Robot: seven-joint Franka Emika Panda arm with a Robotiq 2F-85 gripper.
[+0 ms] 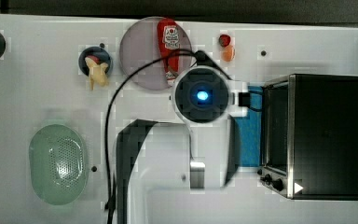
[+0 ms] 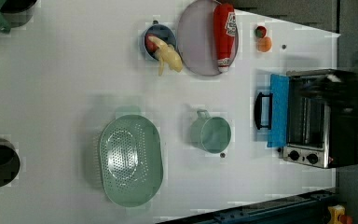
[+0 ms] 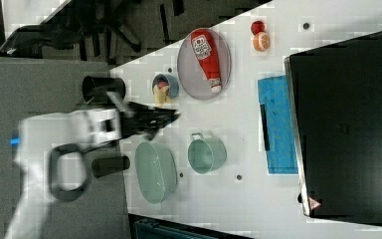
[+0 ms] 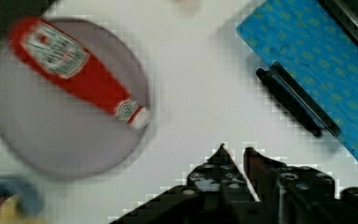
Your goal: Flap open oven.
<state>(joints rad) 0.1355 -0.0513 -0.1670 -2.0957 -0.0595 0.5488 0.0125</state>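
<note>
- The jaws (image 4: 233,151) hang above bare white desk (image 4: 196,93) in the wrist view, tips drawn almost together, nothing gripped.
- A ketchup bottle (image 4: 77,77) lies on a grey plate (image 4: 56,140), near the jaws.
- In the left view, a green mug (image 2: 210,133) sits mid-frame, a perforated green colander (image 2: 130,160) at lower centre, and a bowl holding a banana (image 2: 161,43) near the top beside the plate.
- Two small fruits (image 2: 262,38) sit upper right.
- The oven (image 2: 324,117) stands at the right edge of the left view, its blue door (image 2: 278,109) dropped flat, bar handle (image 2: 262,110) outward, apart from the jaws.
</note>
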